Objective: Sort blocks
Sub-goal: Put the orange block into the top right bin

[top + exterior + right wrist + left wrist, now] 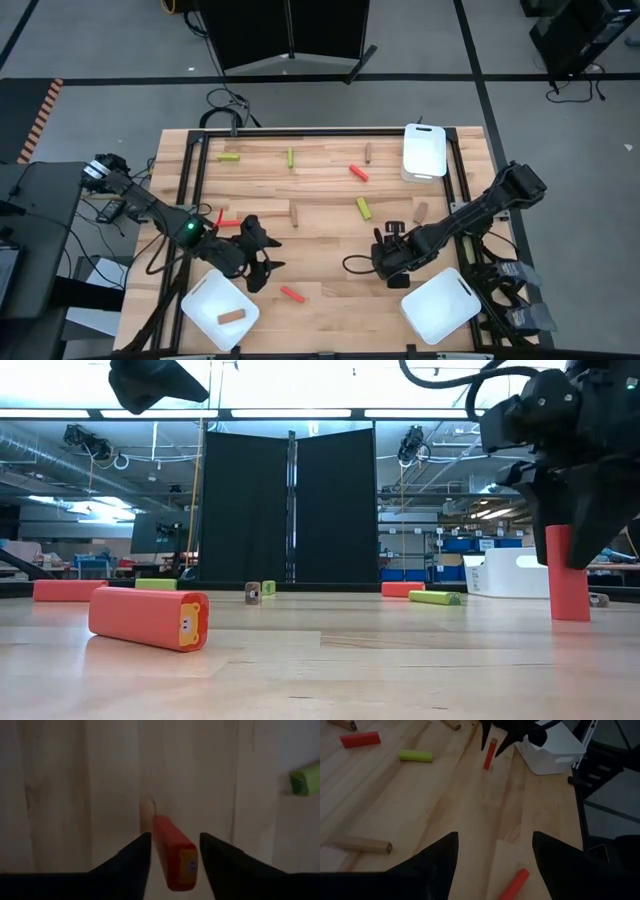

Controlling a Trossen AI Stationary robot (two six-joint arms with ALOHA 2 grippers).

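four red blocks [292, 294], three yellow-green blocks [363, 208], four brown blocks [296, 214], three white trays [424, 150]

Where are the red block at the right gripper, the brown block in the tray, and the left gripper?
red block [172, 854]: right wrist view, its side face between the fingers.
brown block [231, 317]: high view, mid-length, in the near-left tray.
left gripper [492, 852]: left wrist view, midway between its open fingertips.

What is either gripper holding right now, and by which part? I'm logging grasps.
The right gripper holds a red block upright by its upper end, lower end on the table. The left gripper is open and holds nothing.
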